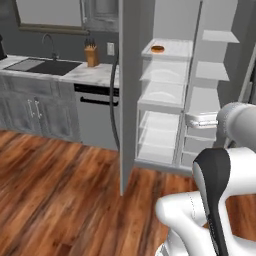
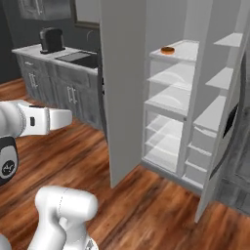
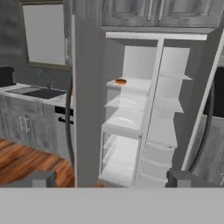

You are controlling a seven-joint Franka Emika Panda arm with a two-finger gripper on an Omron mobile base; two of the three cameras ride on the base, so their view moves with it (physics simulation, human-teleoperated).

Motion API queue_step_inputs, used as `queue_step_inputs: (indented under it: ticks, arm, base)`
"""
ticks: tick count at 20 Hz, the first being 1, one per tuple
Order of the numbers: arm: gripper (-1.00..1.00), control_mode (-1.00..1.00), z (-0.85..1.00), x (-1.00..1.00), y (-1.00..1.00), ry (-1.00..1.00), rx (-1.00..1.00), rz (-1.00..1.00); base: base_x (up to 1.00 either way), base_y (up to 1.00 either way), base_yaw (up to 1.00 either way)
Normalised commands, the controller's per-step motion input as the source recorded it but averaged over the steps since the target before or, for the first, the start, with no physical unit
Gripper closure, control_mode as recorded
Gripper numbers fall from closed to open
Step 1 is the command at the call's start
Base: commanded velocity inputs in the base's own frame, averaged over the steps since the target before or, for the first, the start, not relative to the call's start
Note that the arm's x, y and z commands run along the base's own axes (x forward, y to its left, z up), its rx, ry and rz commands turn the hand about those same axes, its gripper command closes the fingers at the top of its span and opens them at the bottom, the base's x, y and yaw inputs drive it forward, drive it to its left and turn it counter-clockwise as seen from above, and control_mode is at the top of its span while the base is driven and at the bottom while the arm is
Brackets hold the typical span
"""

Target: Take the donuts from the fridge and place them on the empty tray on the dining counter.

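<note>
The fridge stands with both doors swung wide, white shelves bare except for one brown donut on the top left shelf, near its front edge. The gripper hangs well back from the fridge, facing it, jaws spread wide and holding nothing. A sink sits left of the fridge.

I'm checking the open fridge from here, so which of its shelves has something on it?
The top shelf of the fridge's left-hand column: a small orange-brown round item sits there. The shelves below it look bare.
</note>
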Motion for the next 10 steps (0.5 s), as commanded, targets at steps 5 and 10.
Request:
queue_step_inputs:
  ticks: [5, 10]
  arm:
    - [-1.0, 1.0, 0.0, 0.0, 0.0, 0.0, 0.0, 0.0]
    - [-1.0, 1.0, 0.0, 0.0, 0.0, 0.0, 0.0, 0.0]
  base:
    - [1.0, -0.72, 0.11]
    - [1.0, -0.71, 0.12]
